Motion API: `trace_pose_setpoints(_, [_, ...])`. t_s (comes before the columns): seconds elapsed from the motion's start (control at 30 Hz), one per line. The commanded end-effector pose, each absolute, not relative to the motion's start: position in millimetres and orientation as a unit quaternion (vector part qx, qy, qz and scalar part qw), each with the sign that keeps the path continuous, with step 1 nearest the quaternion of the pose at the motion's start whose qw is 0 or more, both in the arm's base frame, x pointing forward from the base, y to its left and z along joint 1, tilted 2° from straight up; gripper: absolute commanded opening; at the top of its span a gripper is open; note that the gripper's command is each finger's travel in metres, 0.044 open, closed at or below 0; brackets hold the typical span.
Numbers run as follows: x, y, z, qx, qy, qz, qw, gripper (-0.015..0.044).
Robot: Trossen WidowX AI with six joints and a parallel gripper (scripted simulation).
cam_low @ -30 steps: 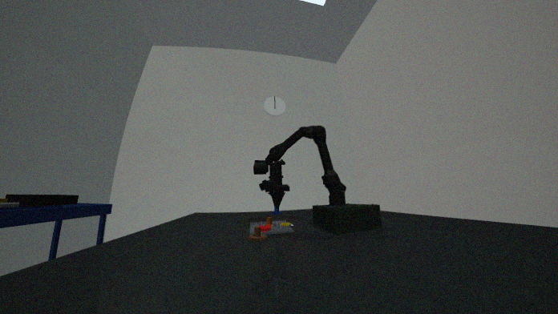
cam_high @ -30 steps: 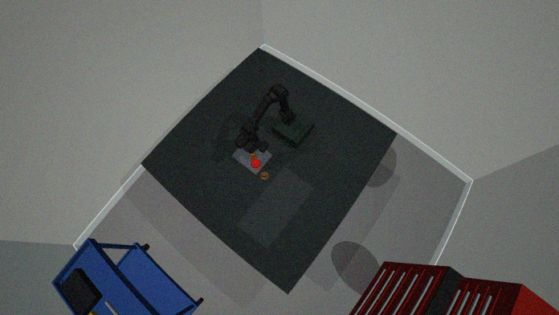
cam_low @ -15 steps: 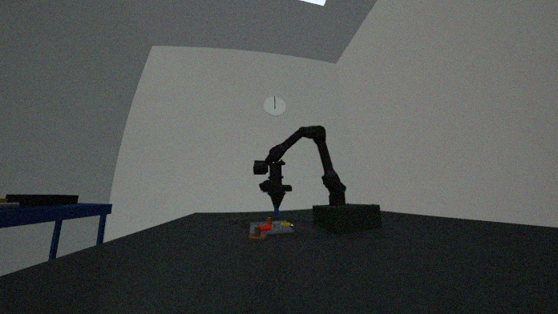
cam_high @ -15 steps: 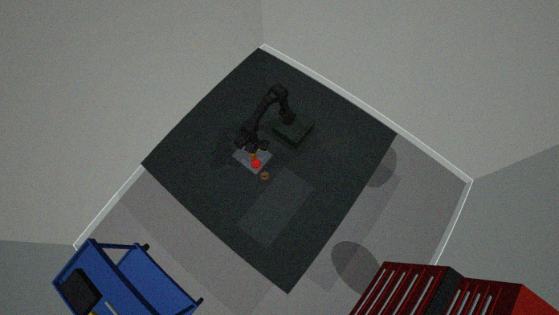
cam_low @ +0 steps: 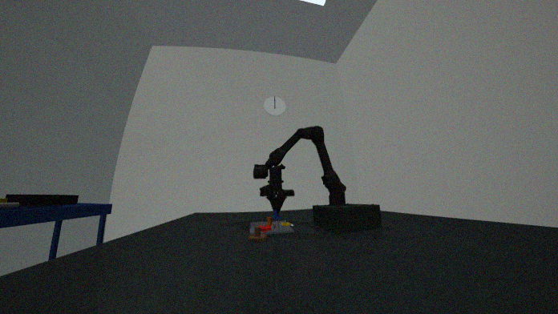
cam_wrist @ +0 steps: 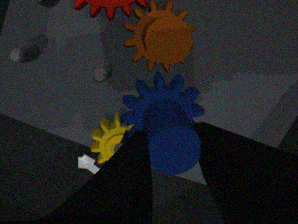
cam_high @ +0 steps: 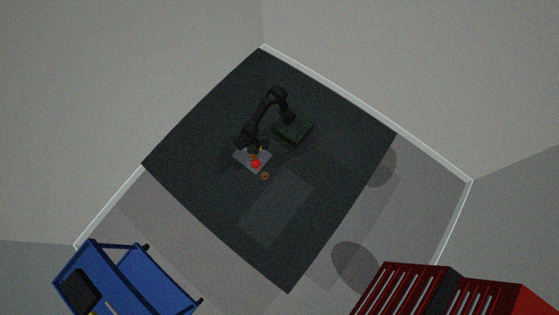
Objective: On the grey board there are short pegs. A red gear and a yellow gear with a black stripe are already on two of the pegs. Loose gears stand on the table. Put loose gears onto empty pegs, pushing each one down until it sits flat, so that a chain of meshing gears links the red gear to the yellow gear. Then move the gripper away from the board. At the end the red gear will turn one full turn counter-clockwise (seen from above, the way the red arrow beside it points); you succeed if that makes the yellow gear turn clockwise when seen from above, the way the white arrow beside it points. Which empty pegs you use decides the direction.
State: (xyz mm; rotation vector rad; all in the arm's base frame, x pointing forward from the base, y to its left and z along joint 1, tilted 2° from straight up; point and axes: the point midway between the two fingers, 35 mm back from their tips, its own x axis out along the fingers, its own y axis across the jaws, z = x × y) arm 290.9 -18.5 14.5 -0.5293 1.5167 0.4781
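Note:
My gripper [cam_low: 276, 211] [cam_wrist: 169, 136] is shut on the handle of a blue gear [cam_low: 276, 217] [cam_wrist: 142, 107], low over the grey board [cam_high: 239, 155] [cam_wrist: 240, 50]. In the wrist view the blue gear overlaps the edge of the yellow gear [cam_high: 260, 148] [cam_low: 285, 224] [cam_wrist: 106, 144]; any peg beneath it is hidden. An orange gear [cam_high: 253, 157] [cam_low: 269, 221] [cam_wrist: 170, 42] stands on the board beside the red gear [cam_high: 257, 163] [cam_low: 264, 227] [cam_wrist: 111, 6]. A brown gear [cam_high: 264, 176] [cam_low: 257, 237] stands on the table off the board. Empty pegs show, including one peg [cam_wrist: 101, 74] near the orange gear.
Another empty peg [cam_wrist: 18, 54] stands farther left in the wrist view. The white arrow [cam_wrist: 86, 162] lies beside the yellow gear. The arm's dark base block [cam_high: 293, 129] [cam_low: 346, 218] is on the table behind the board.

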Motion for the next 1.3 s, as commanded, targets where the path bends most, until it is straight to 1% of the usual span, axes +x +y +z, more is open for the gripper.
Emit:
trace_pose_setpoints(0.0, [290, -19, 10, -0.226, 0.676, 0.202, 0.671, 0.0000])
trace_pose_setpoints(0.6, [290, -20, -7, -0.078, 0.704, 0.054, 0.704, 0.0000])
trace_pose_setpoints(0.83, [290, -19, -8, -0.112, 0.700, 0.088, 0.699, 0.0000])
trace_pose_setpoints(1.27, [289, -19, -10, -0.229, 0.675, 0.205, 0.670, 0.0000])
